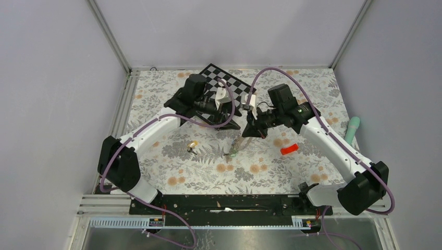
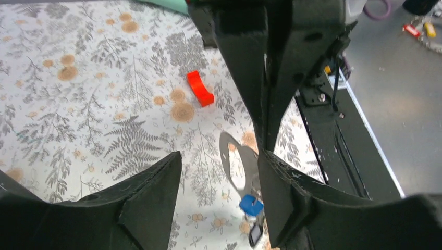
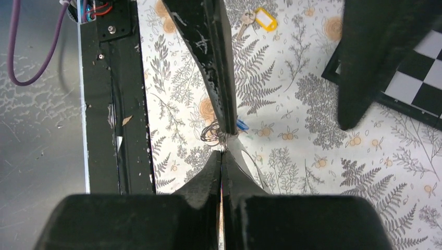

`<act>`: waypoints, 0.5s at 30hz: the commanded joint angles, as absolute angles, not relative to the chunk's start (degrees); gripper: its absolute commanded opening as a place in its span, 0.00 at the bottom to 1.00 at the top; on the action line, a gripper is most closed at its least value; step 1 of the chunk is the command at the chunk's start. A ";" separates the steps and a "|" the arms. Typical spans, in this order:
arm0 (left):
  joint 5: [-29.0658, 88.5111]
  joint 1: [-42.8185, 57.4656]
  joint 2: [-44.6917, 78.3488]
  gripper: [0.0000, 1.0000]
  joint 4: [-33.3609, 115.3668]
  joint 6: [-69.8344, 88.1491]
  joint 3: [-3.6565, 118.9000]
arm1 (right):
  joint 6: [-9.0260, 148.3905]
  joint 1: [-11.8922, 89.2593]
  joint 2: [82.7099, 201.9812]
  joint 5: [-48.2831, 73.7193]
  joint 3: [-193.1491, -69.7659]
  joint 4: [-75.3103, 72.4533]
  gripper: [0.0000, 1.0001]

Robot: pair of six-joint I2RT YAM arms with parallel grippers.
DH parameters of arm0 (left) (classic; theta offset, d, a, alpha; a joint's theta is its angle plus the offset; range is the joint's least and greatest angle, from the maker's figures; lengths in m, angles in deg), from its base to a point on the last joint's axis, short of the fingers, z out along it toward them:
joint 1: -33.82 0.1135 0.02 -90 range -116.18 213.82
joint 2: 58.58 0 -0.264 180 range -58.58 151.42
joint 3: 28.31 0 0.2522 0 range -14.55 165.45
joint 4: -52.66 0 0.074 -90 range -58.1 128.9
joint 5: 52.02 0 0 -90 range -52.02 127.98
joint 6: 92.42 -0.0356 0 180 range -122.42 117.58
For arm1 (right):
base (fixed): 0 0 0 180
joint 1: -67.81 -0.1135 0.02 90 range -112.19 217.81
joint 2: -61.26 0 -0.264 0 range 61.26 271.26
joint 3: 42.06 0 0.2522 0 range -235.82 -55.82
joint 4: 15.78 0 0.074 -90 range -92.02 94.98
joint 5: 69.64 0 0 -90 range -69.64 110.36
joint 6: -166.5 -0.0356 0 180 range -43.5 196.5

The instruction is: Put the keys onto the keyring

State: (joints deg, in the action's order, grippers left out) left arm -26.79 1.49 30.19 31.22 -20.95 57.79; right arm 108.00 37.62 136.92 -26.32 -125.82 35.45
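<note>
Grey walls enclose a floral worktop, seen from above. Near centre the right tool is clamped on the keyring, which hangs down toward 7 o'clock. Just beside it at 10 o'clock is the left tool, by the corner of a checkerboard. A yellow-tagged key lies loose at 9 o'clock and a red piece at 3 o'clock. Open room lies toward 6 o'clock.

Left wrist view: the left tool stands wide and empty. The grey oval keyring and a blue tag show between its fingers. Closing on the ring's free end, not the tag, would probably steady it best.

Right wrist view: the right tool pinches the keyring's thin edge. A black base rail is close at 9 o'clock, so moves look safer kept toward 3 o'clock.
</note>
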 commanded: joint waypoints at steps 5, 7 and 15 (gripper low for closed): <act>-29.62 -0.03 30.58 0.54 15.23 -39.93 60.79 | 108.56 37.23 135.21 -23.60 -128.43 37.55 0.00; -30.07 -0.70 30.96 0.52 15.17 -40.02 60.78 | 108.39 37.23 135.22 -23.27 -128.37 37.38 0.00; -29.72 -2.72 32.91 0.44 14.99 -40.56 61.61 | 107.76 37.27 135.25 -23.23 -128.02 36.45 0.00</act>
